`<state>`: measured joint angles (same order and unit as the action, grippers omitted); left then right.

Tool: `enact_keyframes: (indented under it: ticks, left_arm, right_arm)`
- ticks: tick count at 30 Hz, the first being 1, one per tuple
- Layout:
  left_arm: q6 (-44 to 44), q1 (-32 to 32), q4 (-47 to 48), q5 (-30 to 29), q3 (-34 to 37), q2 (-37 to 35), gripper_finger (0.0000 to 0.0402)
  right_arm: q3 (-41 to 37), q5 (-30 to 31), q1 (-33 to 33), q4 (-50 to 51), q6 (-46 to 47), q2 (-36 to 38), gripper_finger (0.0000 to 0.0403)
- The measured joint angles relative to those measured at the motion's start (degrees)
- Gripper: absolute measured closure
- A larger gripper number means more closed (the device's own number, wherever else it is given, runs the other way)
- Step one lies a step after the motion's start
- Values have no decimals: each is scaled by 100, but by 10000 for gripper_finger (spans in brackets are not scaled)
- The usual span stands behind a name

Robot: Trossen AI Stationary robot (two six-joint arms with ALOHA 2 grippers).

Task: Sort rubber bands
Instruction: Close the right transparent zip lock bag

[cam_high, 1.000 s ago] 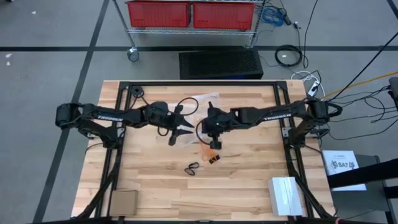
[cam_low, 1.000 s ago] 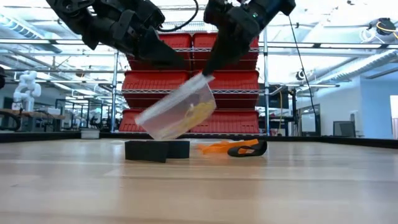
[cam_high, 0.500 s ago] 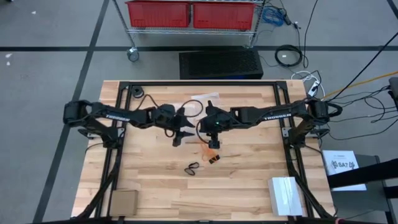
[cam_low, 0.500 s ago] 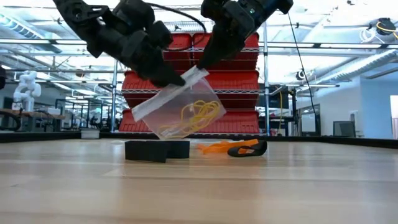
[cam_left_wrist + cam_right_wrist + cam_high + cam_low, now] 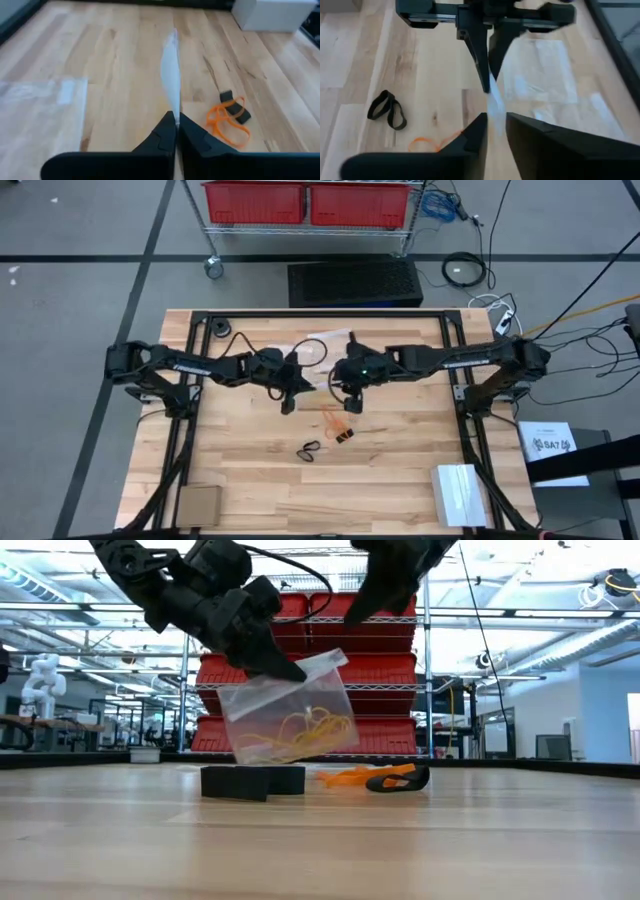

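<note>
A clear plastic bag [image 5: 290, 725] with pale tan rubber bands [image 5: 300, 730] inside hangs above the table's middle. My left gripper [image 5: 176, 125] is shut on its top edge. My right gripper [image 5: 495, 131] stands open, up and clear of the bag in the low view [image 5: 385, 600]. Orange-red rubber bands mixed with black ones [image 5: 340, 428] [image 5: 227, 122] lie on the wood below. A pair of black rubber bands [image 5: 308, 449] [image 5: 387, 109] lies nearer the front edge. My left gripper pinches the bag's top edge [image 5: 173, 102] between its two fingers. The fingers slant down from the table's left side. The bag hangs below them, clear of the table and seen edge-on in the wrist view, with the tan bands gathered low inside it.
More clear bags [image 5: 322, 345] [image 5: 40, 100] lie flat on the far middle of the table. A black cable coil [image 5: 215, 328] sits at the far left corner. At the near edge are a cardboard box [image 5: 200, 502] on the left and a white box [image 5: 457, 493] on the right.
My left gripper has shut on the bag's top edge after standing partly open beside it. My right gripper has opened, let go of the bag's top corner and risen away. The bag, tilted before, has swung down and now hangs more level from the left gripper.
</note>
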<state>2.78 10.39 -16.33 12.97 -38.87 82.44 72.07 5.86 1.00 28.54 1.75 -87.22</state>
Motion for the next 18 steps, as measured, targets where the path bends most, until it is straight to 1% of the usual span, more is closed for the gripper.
enact_keyframes:
  ticks: [5, 8, 12, 18]
  left_arm:
    - [-234, 159, -469, -8, 0, -102, 397]
    - [-452, 305, -979, -58, 0, -106, 397]
    - [-775, 482, -1642, -371, 0, -106, 398]
    - [-1010, 550, -2507, -416, 0, -106, 399]
  right_arm:
    - [-324, 226, -87, 66, 282, 367, 293]
    - [-871, 440, -197, -529, 461, 439, 275]
    - [-1697, 969, -394, -1930, 594, 380, 257]
    - [-2591, 2036, -580, -4556, 951, 297, 240]
